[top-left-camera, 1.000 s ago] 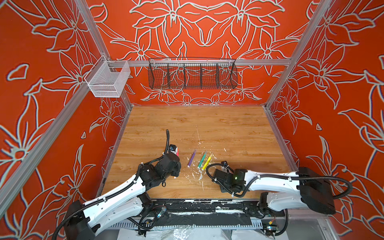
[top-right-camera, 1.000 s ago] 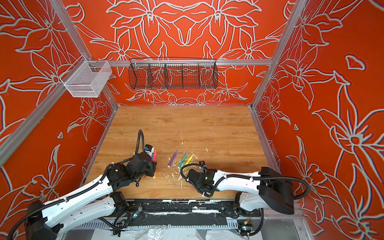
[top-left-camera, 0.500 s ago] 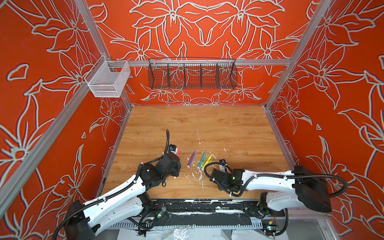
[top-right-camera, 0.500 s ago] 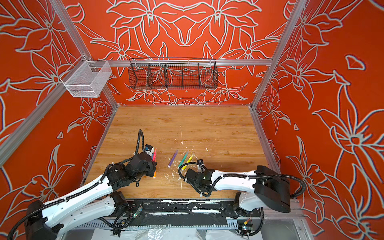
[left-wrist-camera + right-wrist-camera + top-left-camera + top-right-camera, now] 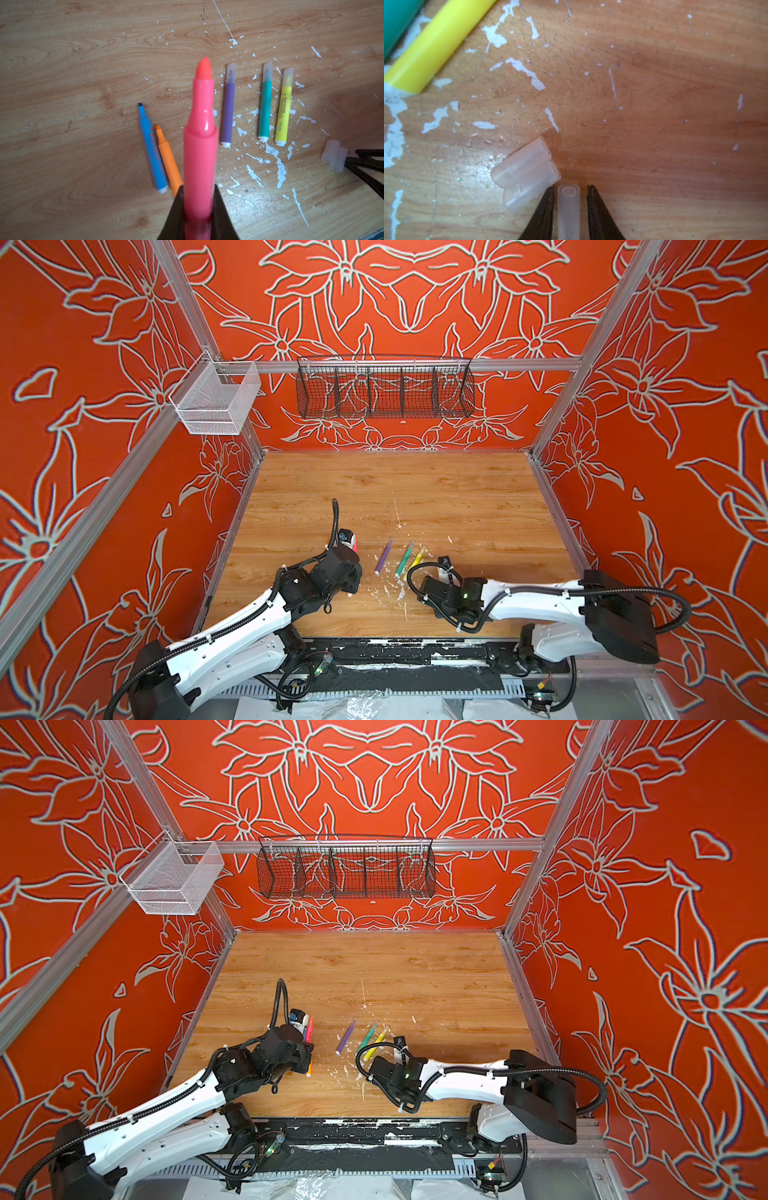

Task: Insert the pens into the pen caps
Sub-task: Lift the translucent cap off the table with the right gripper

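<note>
Change: your right pincer (image 5: 570, 187) is now narrower, straddling 1 clear cap (image 5: 569, 209) on the desk (image 5: 654, 104), just near of the yellow pen (image 5: 431, 47); jaws apart, slim gaps showing | Left pincer (image 5: 198, 188): clamped on the raised pink pen (image 5: 200, 124) | Meaning: you probably close on the cap next.

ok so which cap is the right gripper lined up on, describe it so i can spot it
On the wooden table, look by the right gripper, near the yellow pen's white end. Three clear caps lie there; it is the single cap between the open jaws, apart from the pair lying side by side.
</note>
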